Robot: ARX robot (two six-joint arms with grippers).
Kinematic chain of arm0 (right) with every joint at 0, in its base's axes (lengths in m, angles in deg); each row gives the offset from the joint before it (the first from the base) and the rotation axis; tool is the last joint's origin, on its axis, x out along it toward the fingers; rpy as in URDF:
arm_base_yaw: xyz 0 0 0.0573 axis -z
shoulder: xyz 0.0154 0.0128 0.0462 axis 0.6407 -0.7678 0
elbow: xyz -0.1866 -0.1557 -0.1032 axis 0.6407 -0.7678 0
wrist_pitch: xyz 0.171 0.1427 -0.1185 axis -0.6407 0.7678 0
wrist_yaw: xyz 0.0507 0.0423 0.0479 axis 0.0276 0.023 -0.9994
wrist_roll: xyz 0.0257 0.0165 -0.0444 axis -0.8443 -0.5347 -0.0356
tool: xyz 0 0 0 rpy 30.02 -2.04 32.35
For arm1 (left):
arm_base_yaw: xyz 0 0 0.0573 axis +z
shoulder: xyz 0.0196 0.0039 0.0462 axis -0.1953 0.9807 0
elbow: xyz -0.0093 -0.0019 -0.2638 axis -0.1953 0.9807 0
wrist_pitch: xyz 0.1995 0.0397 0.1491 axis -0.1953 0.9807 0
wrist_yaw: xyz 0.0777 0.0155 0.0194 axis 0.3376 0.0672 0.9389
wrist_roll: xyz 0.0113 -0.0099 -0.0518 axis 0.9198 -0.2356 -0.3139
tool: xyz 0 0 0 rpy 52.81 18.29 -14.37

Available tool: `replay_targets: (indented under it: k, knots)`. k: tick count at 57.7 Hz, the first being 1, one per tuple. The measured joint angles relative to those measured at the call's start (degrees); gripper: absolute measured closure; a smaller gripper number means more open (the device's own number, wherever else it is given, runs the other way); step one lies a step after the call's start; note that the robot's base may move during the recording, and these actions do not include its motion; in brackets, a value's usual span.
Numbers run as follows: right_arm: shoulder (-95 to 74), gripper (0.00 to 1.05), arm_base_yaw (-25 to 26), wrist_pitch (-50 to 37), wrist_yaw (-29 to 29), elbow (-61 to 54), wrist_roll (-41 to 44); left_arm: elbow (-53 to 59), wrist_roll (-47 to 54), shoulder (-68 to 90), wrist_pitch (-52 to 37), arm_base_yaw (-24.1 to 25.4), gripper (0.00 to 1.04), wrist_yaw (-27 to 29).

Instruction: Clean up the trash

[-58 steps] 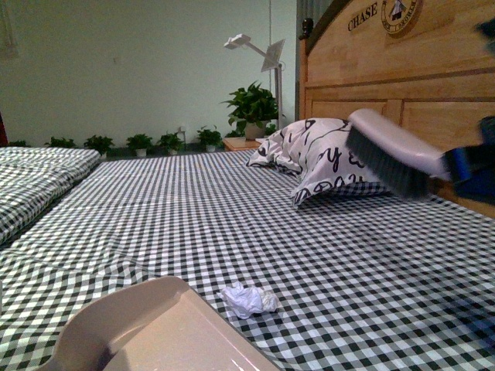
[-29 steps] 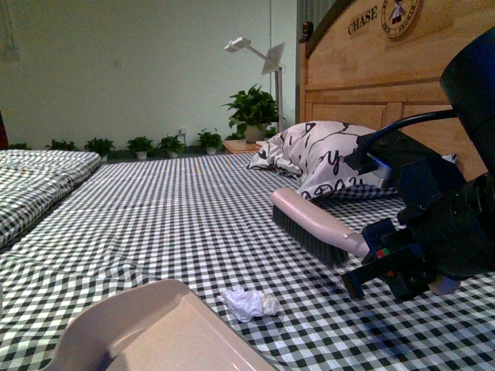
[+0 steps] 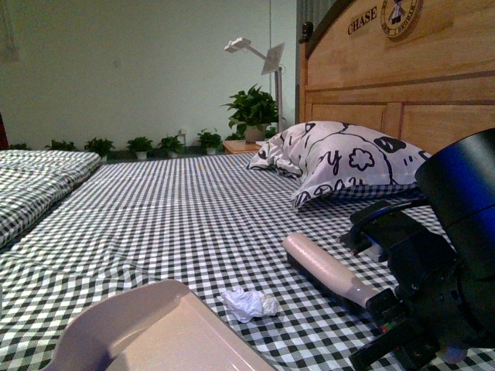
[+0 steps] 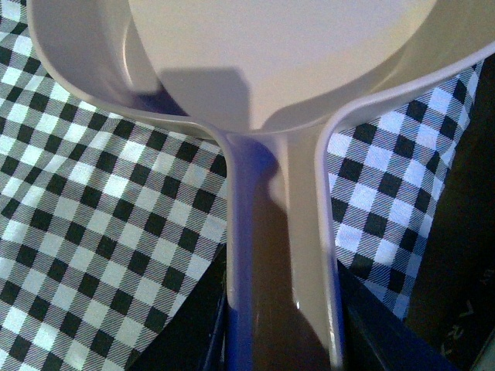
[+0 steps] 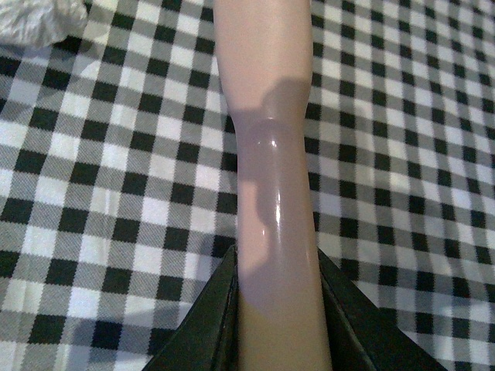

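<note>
The right tool point(image 3: 387, 309) clamped a brush point(image 3: 321, 267), the left tool point(image 4: 278, 340) a dustpan point(image 3: 147, 328); sweeping too hard might flick the paper wad point(image 3: 249, 301), just beyond the bristles, past the pan.

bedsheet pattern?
Black-and-white gingham check on the bedsheet; clearest in the right wrist view.

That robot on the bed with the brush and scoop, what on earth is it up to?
It is sweeping up litter. Its right gripper holds a brush by the handle, lowered onto the checked bedsheet just right of a crumpled paper wad. Its left gripper holds a dustpan by the handle, with the pan's edge lying close to the wad on the other side. The wad is still on the sheet, not yet in the pan. A doodled pillow sits by the headboard.
</note>
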Motion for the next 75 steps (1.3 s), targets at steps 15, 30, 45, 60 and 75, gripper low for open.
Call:
replay_targets:
  k: [15, 30, 45, 60, 75]
  knots:
    - [2.78, 0.82, -3.08, 11.19, -12.26, 0.28, -3.98, 0.00, -0.02, 0.00, 0.00, 0.00, 0.77, 0.00]
    - [14.58, 0.82, -1.40, 22.93, -33.00, 1.33, -4.26, 0.00, 0.07, 0.00, 0.00, 0.00, 0.77, 0.02]
    - [17.99, 0.83, 8.66, 19.45, -29.42, 2.84, -3.63, 0.00, 0.09, 0.00, 0.00, 0.02, 0.77, 0.02]
    - [16.33, 0.83, 19.54, 9.25, -15.65, 2.25, -4.63, 0.00, 0.11, 0.00, 0.00, 0.02, 0.77, 0.02]
    - [21.20, 0.83, 25.05, 7.23, -14.71, 2.16, -7.89, 1.40, -19.28, -4.42, -21.73, 1.42, 0.77, -0.09]
